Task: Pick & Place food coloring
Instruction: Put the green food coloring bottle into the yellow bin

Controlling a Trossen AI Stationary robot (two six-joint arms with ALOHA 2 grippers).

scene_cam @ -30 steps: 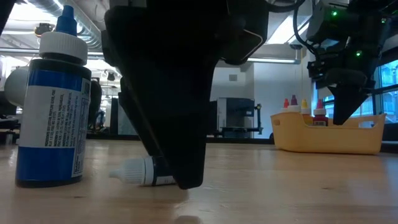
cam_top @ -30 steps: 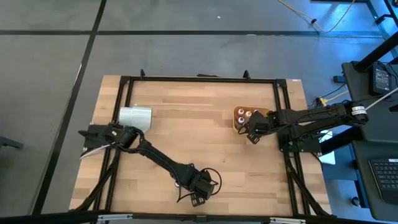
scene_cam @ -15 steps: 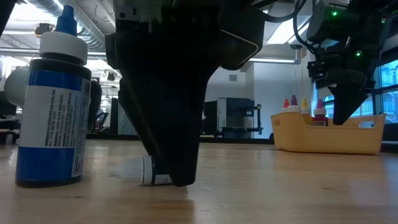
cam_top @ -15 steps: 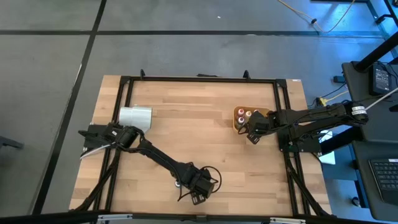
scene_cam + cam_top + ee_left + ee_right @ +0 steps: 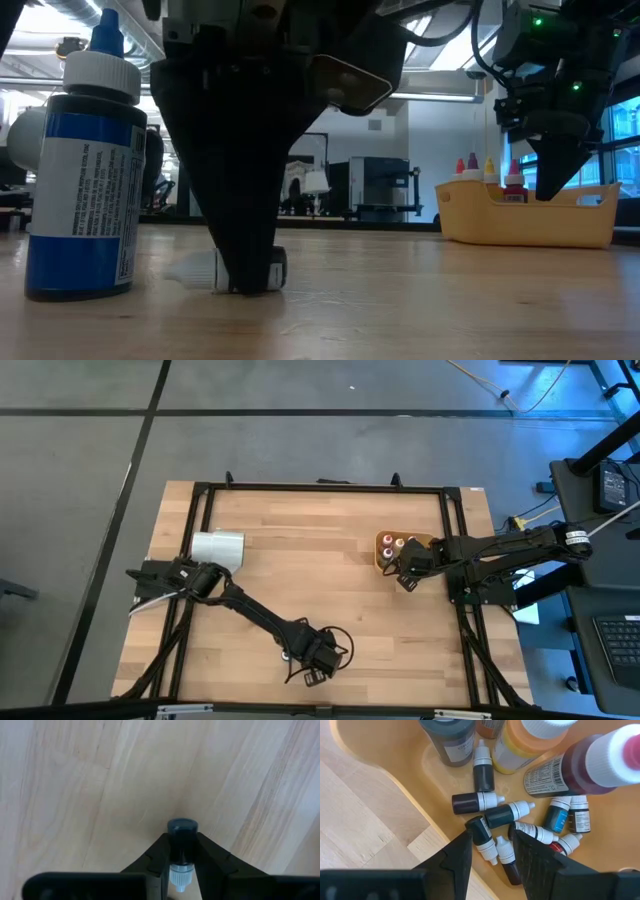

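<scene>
Since a second ago the left end effector (image 5: 182, 857) has closed on a small dark food coloring bottle (image 5: 181, 840) lying on the bench (image 5: 320, 570) near its front edge. The right wrist view shows the right end effector (image 5: 492, 847), part-spread and empty, above more bottles (image 5: 510, 813) in the tan tray (image 5: 400, 775) (mostly lying flat).

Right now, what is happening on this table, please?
The left gripper has closed on a small dark dropper bottle lying on the wooden table, near its front edge. The right gripper hovers over the tan tray, which holds many tiny food coloring bottles and some larger bottles. A big blue bottle stands nearby.
</scene>
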